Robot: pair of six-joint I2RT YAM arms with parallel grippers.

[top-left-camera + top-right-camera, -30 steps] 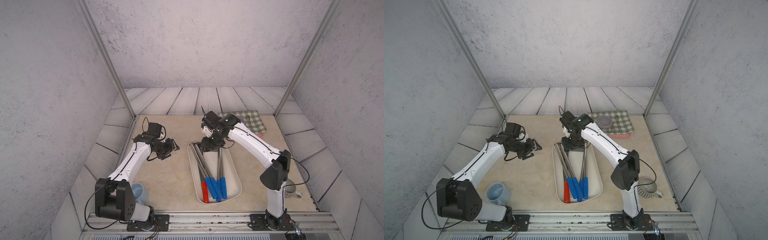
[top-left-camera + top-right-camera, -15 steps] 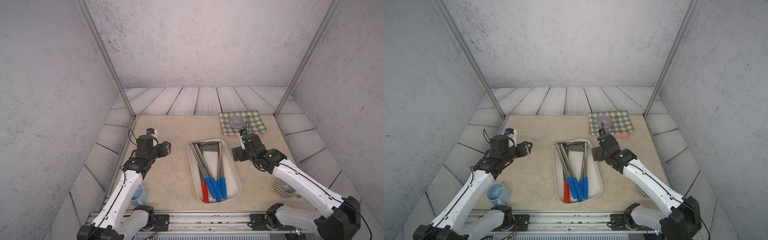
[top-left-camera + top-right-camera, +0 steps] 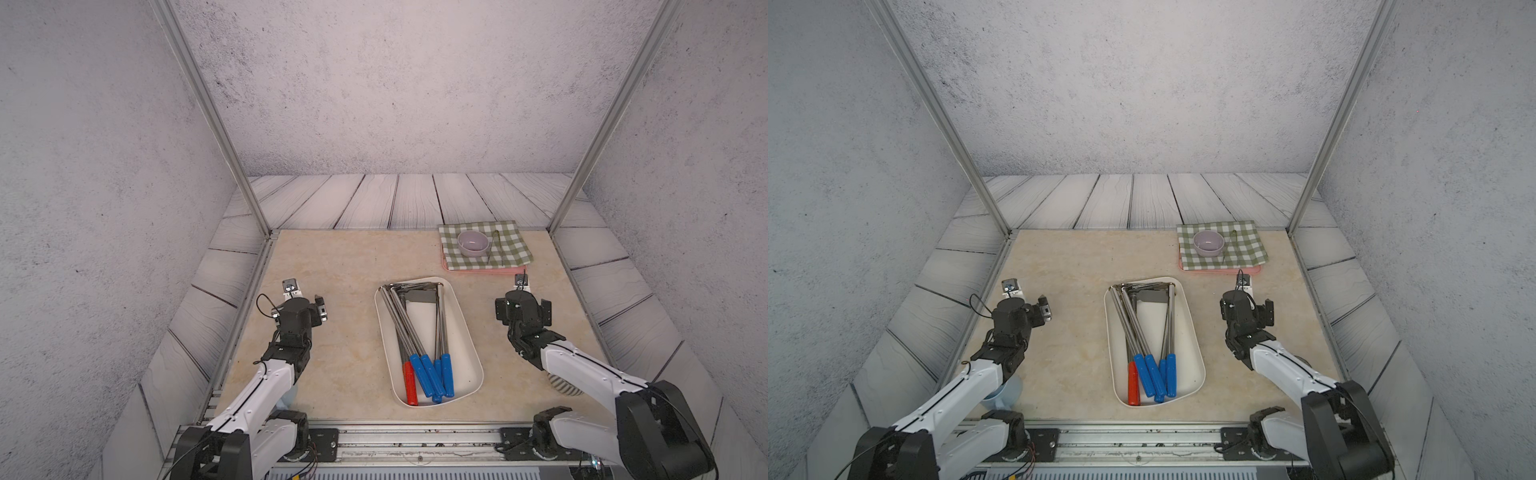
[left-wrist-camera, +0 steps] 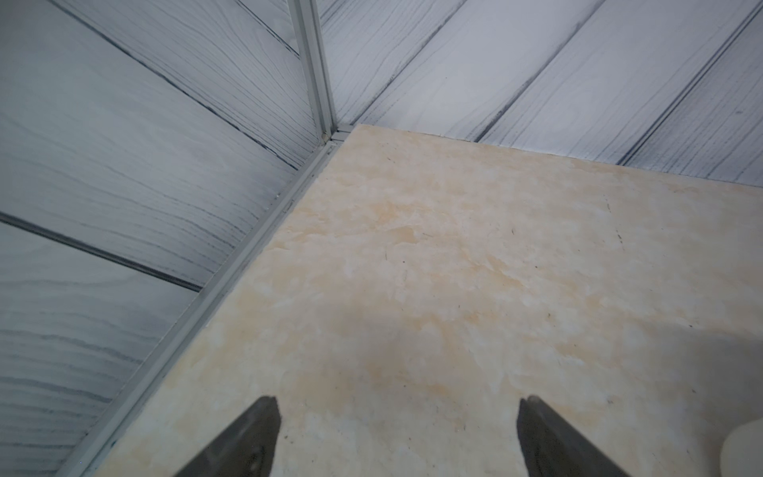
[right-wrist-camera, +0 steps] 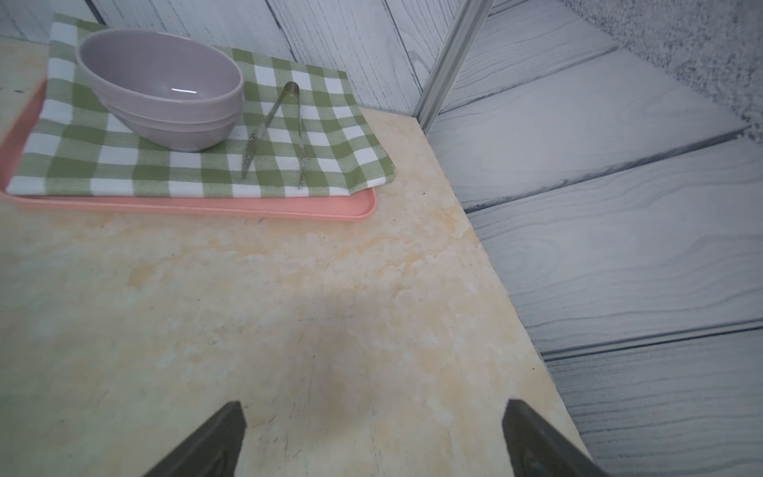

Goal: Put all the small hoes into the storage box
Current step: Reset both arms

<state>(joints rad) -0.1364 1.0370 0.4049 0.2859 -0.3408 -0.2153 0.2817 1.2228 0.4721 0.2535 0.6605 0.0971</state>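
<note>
Between the two arms, mid-surface: large shallow cream-white storage box with rounded corners and a low rim, clear in both top views. It holds a bundle of long metal-shafted hand tools with several blue grips and one red grip. I take the small hoe to be one of that bundle, since no such tool lies out on the beige marbled surface. Can't say which one.

The bundle's long axis runs near-to-far along the box, grips at the robot end, heads against the far wall. One flat grey blade shows there.

- left gripper: jaws spread wide, nothing between them, over bare surface; box lies to its right
- right gripper: jaws spread wide, empty; box lies to its left
- both well apart from the box, not equally; right arm clearly nearer

Judgement: placing looks done, with no reach left to plan. Any regrasp would want the jaws closing across the shafts.

Hard to read:
- heads overlap at the far end, so the hoe can't be separated from its neighbours
- left wrist view shows only a pale sliver at its edge, possibly the box
- right wrist view shows a flat pink tray, green checked cloth, lilac bowl and metal tongs, but no box
- light blue cup is partly under the left arm
- striped object behind the right arm is cut off, can't identify
</note>
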